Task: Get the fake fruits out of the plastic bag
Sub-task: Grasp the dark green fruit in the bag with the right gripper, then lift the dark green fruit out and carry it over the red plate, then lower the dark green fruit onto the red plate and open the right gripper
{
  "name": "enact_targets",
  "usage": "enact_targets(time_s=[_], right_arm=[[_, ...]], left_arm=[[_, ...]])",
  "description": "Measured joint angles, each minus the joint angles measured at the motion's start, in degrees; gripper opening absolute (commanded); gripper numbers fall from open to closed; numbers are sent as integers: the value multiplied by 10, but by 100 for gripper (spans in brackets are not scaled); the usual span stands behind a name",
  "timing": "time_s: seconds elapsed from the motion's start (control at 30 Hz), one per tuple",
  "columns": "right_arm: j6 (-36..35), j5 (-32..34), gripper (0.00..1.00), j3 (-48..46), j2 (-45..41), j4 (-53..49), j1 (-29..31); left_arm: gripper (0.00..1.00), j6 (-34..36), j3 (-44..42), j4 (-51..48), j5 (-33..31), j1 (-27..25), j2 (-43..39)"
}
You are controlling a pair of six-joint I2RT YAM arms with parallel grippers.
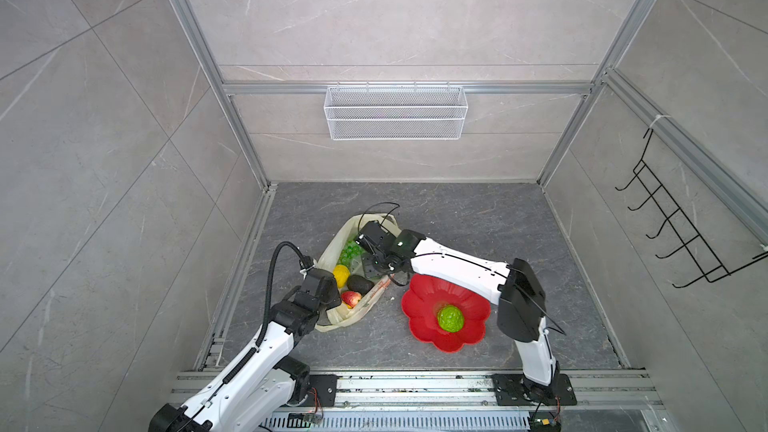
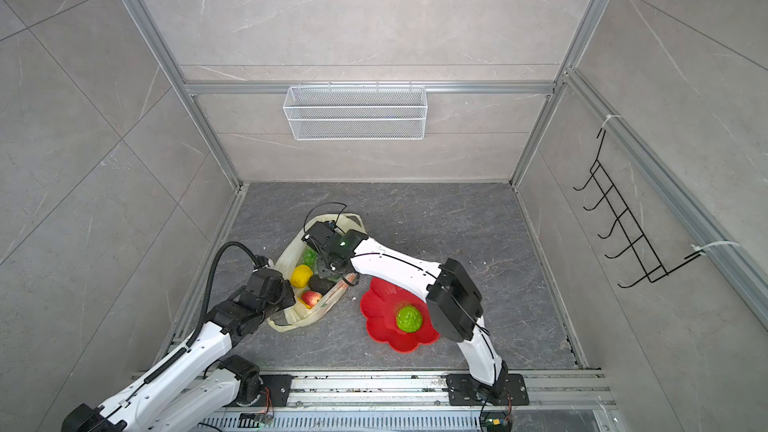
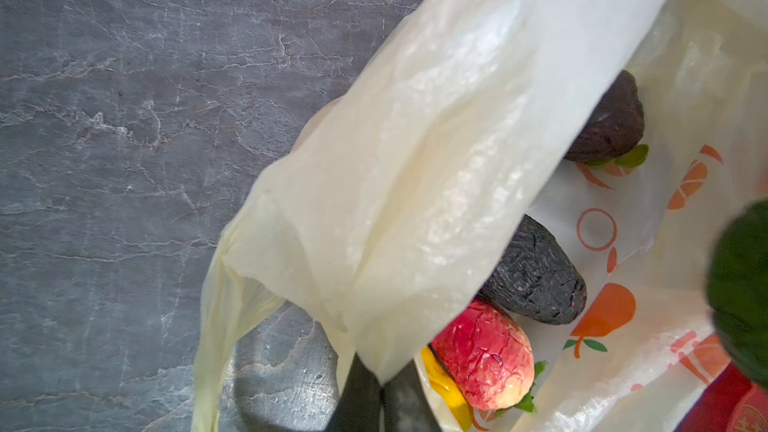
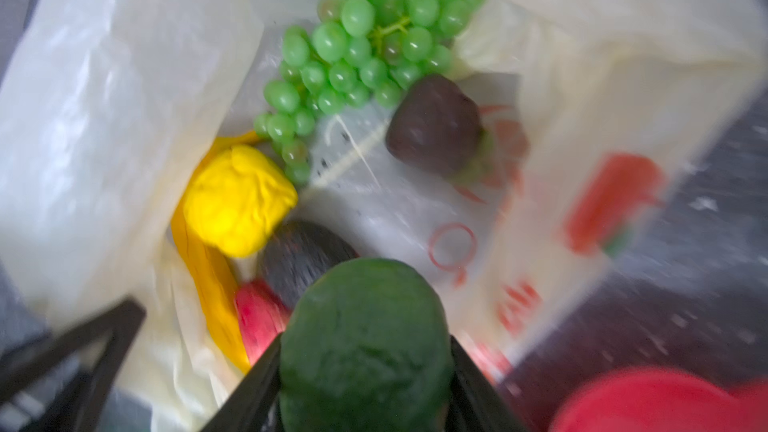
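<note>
right gripper (image 4: 365,351): jaws part-spread, clamped on a dark green bumpy plastic fruit (image 4: 365,326) over the open bag | left gripper (image 3: 383,384): closed, pinching the rim of the thin cream-yellow plastic bag (image 3: 415,160) | bag: lying on the grey stone-look table (image 1: 457,222) beside the red flower-shaped plate (image 1: 419,309), with the green grape bunch (image 4: 365,35) and yellow lemon (image 4: 237,197) inside

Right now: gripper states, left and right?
Left gripper: shut, pinching the edge of the plastic bag.
Right gripper: closed on a dark green fruit.
</note>
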Motion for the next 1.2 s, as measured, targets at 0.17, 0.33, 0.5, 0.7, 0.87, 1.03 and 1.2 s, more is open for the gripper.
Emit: enact_targets(time_s=[0.17, 0.33, 0.5, 0.7, 0.87, 1.03, 1.2], right_arm=[[-31, 0, 53, -132, -134, 10, -5], [-49, -1, 53, -239, -229, 7, -34], [-53, 2, 53, -334, -289, -2, -79], [-58, 6, 53, -409, -336, -16, -141], [-67, 10, 53, -434, -345, -14, -170], [-68, 10, 52, -463, -344, -7, -191], [-70, 10, 52, -469, -336, 4, -193]], left_arm=[[0, 3, 1, 1, 1, 0, 9], [0, 18, 15, 1, 2, 0, 42], [0, 35, 18, 11, 2, 0, 47], [0, 44, 18, 20, 4, 0, 43], [0, 45, 18, 20, 4, 0, 40], [0, 45, 18, 23, 4, 0, 39], [0, 45, 18, 24, 4, 0, 39]])
